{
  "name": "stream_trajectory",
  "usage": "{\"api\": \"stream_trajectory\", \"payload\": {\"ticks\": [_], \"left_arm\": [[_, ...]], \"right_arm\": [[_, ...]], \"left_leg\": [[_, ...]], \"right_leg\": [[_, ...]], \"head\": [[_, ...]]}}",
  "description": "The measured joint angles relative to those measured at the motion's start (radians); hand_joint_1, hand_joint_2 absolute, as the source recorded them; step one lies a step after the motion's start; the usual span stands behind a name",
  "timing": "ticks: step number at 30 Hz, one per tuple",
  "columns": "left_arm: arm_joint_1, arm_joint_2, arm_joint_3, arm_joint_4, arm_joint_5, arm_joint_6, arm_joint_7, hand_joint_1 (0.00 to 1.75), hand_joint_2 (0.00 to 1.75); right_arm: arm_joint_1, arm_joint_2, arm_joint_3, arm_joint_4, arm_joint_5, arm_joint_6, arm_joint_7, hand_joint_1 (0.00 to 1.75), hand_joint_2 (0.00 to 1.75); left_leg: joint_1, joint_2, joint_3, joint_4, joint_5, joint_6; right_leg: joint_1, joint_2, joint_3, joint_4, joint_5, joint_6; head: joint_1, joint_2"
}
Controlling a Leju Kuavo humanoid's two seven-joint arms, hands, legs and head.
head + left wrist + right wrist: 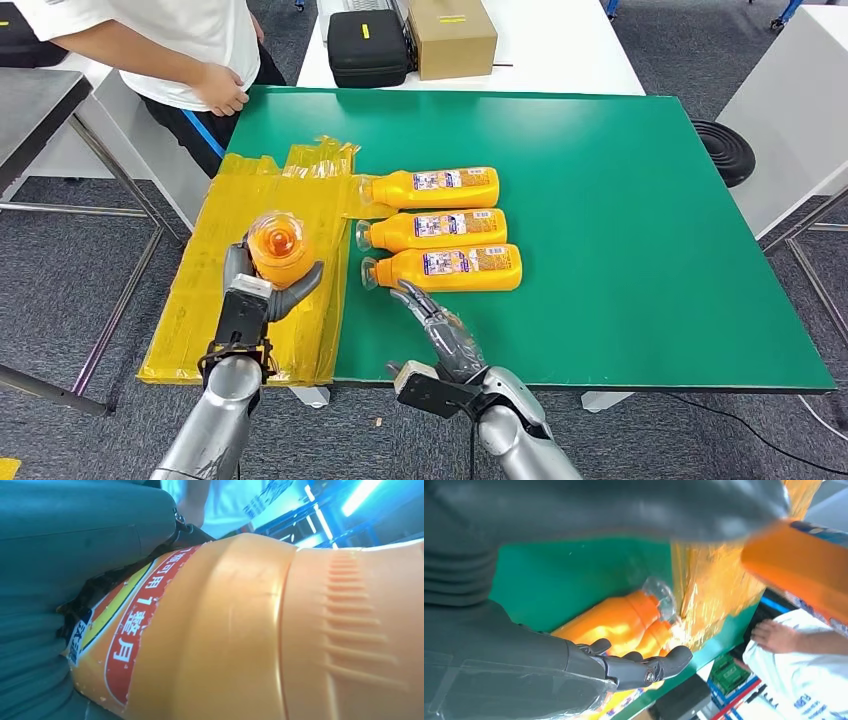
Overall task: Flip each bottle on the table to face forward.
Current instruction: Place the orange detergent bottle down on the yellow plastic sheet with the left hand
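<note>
My left hand [262,290] grips an orange bottle [279,250] above the yellow taped patch [300,200], cap end toward me. My right hand [440,325], holding nothing with fingers extended, hovers just beside the nearest of three bottles [445,228] lying on the green table [620,200].

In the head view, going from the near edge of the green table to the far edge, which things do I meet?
Right hand → nearest bottle → middle bottle → farthest bottle → black case and cardboard box.
</note>
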Motion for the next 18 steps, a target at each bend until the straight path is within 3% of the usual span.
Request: {"api": "stream_trajectory", "payload": {"ticks": [4, 7, 11, 14, 18], "left_arm": [[-0.044, 0.036, 0.001, -0.007, -0.242, 0.031, 0.084, 1.75, 1.75], [-0.104, 0.086, -0.005, -0.015, -0.434, -0.026, 0.165, 1.75, 1.75], [-0.235, 0.168, -0.042, 0.000, -0.587, -0.211, 0.227, 1.75, 1.75], [-0.358, 0.226, -0.110, 0.077, -0.669, -0.380, 0.221, 1.75, 1.75], [-0.493, 0.262, -0.246, 0.252, -0.726, -0.494, 0.175, 1.75, 1.75]], "right_arm": [[0.024, -0.006, -0.016, -0.054, 0.002, 0.000, 0.003, 0.00, 0.00], [0.036, -0.010, -0.036, -0.092, -0.007, 0.001, 0.000, 0.00, 0.00], [0.049, -0.014, -0.072, -0.147, -0.035, 0.006, -0.015, 0.00, 0.00], [0.054, -0.013, -0.102, -0.189, -0.052, 0.012, -0.023, 0.00, 0.00], [0.062, -0.011, -0.143, -0.251, -0.066, 0.017, -0.027, 0.00, 1.75]], "left_leg": [[0.000, 0.000, 0.000, 0.000, 0.000, 0.000], [0.001, 0.000, 0.000, 0.000, 0.001, 0.000], [0.001, 0.000, 0.000, 0.000, 0.002, 0.001], [0.001, 0.000, 0.000, 0.000, 0.002, 0.001], [0.000, 0.000, 0.000, 0.000, 0.003, 0.001]], "right_leg": [[0.000, 0.000, 0.000, 0.000, 0.000, 0.000], [0.000, 0.000, 0.000, 0.000, 0.000, 0.000], [0.000, 0.000, 0.000, 0.000, 0.001, 0.000], [0.000, 0.000, 0.000, 0.000, 0.001, 0.000], [0.000, 0.000, 0.000, 0.000, 0.003, -0.002]], "head": [[0.000, 0.000], [0.000, 0.000], [0.000, 0.000], [0.000, 0.000], [0.000, 0.000]]}}
